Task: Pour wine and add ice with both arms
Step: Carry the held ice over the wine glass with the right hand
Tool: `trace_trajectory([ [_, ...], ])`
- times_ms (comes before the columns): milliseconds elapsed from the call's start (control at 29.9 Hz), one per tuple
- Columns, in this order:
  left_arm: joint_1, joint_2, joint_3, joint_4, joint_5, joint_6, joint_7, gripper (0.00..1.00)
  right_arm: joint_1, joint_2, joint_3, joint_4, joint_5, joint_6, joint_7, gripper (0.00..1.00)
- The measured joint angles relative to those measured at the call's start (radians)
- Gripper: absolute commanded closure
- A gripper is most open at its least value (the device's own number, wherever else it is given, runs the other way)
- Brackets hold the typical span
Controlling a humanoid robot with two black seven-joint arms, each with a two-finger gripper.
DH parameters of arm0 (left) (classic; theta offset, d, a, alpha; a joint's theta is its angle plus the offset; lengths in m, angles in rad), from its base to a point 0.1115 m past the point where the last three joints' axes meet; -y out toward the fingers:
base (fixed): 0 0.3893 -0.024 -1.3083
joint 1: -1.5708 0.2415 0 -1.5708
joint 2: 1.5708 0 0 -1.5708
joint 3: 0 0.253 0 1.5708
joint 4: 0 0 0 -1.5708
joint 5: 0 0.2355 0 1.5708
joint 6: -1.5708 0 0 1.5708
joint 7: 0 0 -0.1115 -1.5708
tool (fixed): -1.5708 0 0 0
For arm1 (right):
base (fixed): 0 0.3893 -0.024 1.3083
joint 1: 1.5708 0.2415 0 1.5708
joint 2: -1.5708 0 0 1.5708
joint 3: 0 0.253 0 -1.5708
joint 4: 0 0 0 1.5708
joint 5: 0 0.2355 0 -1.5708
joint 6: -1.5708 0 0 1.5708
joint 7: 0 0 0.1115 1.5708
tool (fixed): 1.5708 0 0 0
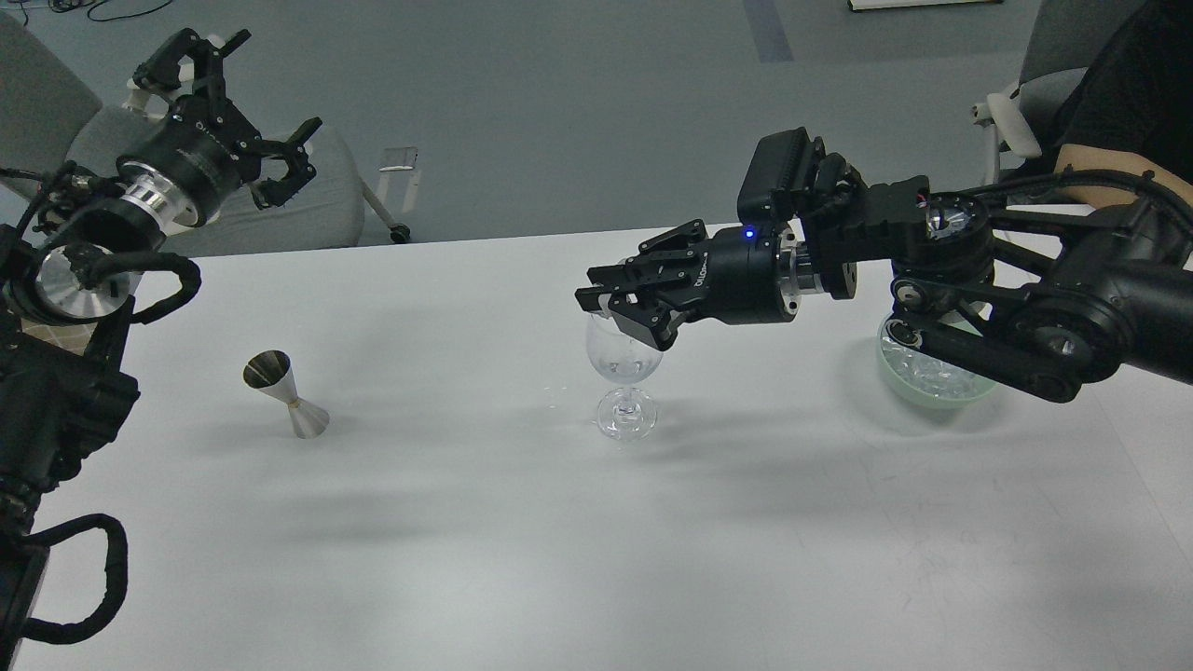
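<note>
A clear wine glass (626,368) stands upright at the table's middle, with a little clear content low in its bowl. My right gripper (610,308) hangs right over the glass rim, fingers drawn together on a small pale glassy ice cube. More ice (918,368) lies in a pale green bowl (932,391) at the right, partly hidden behind my right arm. My left gripper (247,102) is open and empty, raised high at the far left beyond the table's back edge.
A steel jigger (284,391) stands upright on the white table (466,540) at the left. Grey chairs stand behind the table at the left (308,205) and right. A person's bare forearm (1109,182) shows at the far right.
</note>
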Motion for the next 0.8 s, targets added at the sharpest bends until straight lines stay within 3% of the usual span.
trace_trajectory([
  [501, 0.0, 0.0, 0.0, 0.0, 0.0, 0.0, 0.0, 0.02, -0.005, 0.013, 0.0, 0.002, 0.005, -0.002, -0.002, 0.75],
  [802, -0.001, 0.001, 0.0, 0.0, -0.001, 0.0, 0.0, 0.02, -0.004, 0.02, 0.001, 0.002, 0.006, -0.005, -0.003, 0.48],
])
